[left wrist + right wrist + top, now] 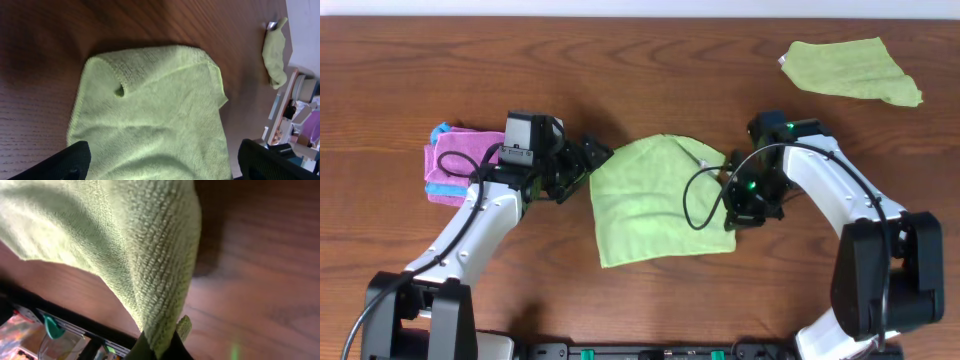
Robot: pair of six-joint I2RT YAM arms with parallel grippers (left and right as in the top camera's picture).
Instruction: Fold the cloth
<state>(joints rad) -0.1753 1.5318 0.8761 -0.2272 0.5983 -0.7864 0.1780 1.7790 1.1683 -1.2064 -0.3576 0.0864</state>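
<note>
The lime-green square microfibre cloth [655,200] lies rumpled mid-way across the dark wood-grain table [620,60], its three-o'clock edge pinched in the closed right gripper [732,218], while the left gripper [582,165] gapes wide and empty at its ten-o'clock corner, with a duller olive-green cloth [850,70] at two o'clock and a pink folded cloth [460,160] at nine.

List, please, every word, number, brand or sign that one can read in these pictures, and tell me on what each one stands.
No text can be read in any view.
White tag on the cloth: too small to read.
Pale tag on the duller green cloth: too small to read.
Pale label on the left wrist block: blurred.
Clutter at the edge of the left wrist view: blurred.
</note>
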